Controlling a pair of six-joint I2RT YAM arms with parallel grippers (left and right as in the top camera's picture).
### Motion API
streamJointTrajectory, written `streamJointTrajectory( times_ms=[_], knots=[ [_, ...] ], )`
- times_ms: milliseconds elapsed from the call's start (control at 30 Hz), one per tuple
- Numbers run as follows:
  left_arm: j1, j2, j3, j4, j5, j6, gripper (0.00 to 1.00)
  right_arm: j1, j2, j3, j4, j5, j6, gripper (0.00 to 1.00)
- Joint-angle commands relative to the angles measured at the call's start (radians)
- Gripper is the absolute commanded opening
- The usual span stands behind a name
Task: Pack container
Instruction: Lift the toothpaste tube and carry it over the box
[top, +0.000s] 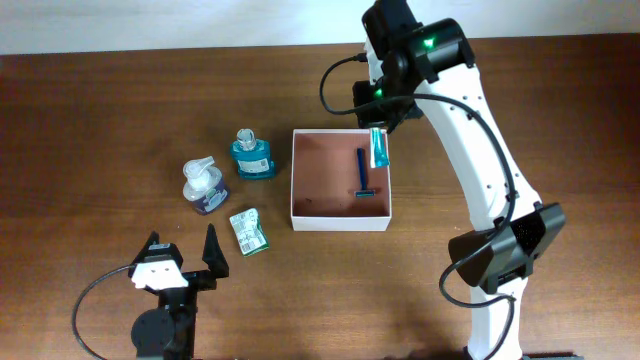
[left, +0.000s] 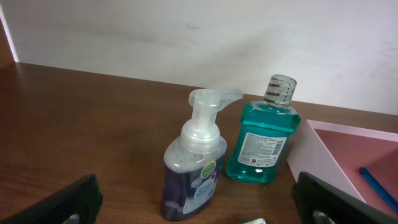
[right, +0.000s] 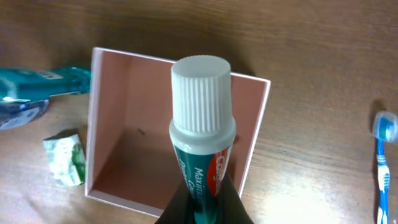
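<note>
My left claw (top: 182, 242) sits at the near left of the table, fingers spread wide and gripping nothing. Beyond it stand the pump soap bottle (top: 203, 187) and the teal bottle (top: 252, 157), with a small green packet (top: 248, 230) lying flat nearby. Just right of those the container (top: 320, 165) rests open on the table, with a blue-handled thing (top: 362, 172) inside (razor or brush, I cannot quite tell). My right claw (top: 381, 122) pinches a toothpaste tube (top: 378, 148), cap pointing up, above the container's far right corner.
</note>
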Motion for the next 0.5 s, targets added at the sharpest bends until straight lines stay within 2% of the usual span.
streamJointTrajectory(
  times_ms=[0,167,467],
  knots=[
    [0.005,-0.008,-0.009,0.002,0.008,0.009,1.00,0.011,-0.006,-0.065,0.005,0.050,0.068,0.04],
    [0.005,-0.008,-0.009,0.002,0.008,0.009,0.99,0.013,-0.006,-0.188,0.046,0.033,0.074,0.04],
    [0.005,-0.008,-0.009,0.002,0.008,0.009,0.99,0.037,-0.006,-0.304,0.102,0.026,0.093,0.05]
  ],
)
